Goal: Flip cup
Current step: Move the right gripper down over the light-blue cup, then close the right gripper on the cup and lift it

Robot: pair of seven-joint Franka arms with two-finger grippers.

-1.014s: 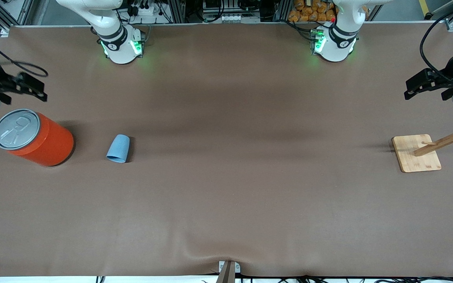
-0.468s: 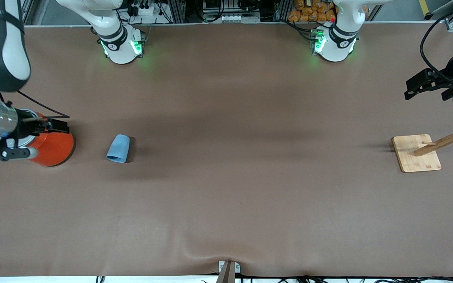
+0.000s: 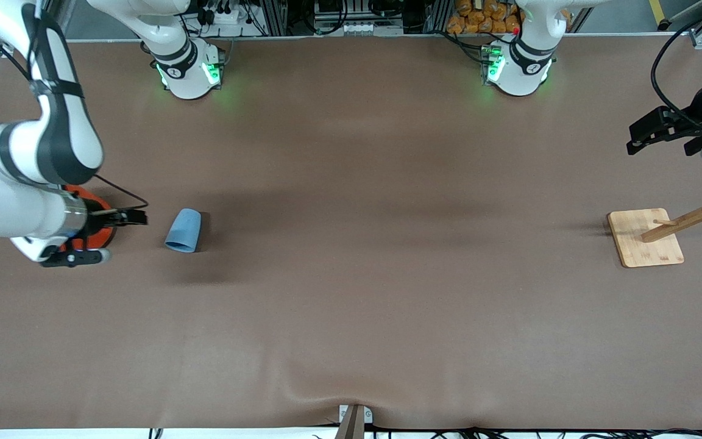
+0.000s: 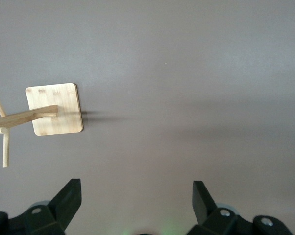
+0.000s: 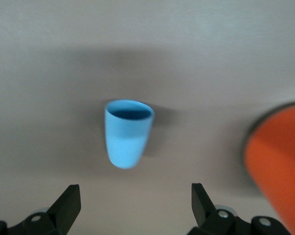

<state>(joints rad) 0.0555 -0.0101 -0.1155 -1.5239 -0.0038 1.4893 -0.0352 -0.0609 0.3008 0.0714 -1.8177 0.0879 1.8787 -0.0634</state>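
- Blue plastic, the cup (image 3: 184,230) lies on its side on the brown table (image 3: 351,292), toward the right arm's end; its open mouth points at about 6 o'clock in the front view, toward the front camera, and the right wrist view shows the darker inside (image 5: 130,113).
- Orange can (image 3: 92,228) stands just beside the cup, closer to the table's end at the cup's 9 o'clock in the front view; most of it is hidden under the right arm's wrist, so only an edge shows there, and an orange side appears in the right wrist view (image 5: 277,161).
- Right gripper (image 3: 134,217) hangs between the can and the cup, its tips pointing toward the cup at 3 o'clock; the fingers (image 5: 69,200) are spread wide apart with nothing between them, and the cup is apart from them.
- Left gripper (image 3: 643,137) waits at the left arm's end of the table, up in the air, its fingers (image 4: 71,196) wide apart and holding nothing.
- Wooden rack (image 3: 689,219) with pegs stands on a square bamboo base (image 3: 643,239) near the left gripper, at about its 6 o'clock in the front view; it is well apart from the cup.
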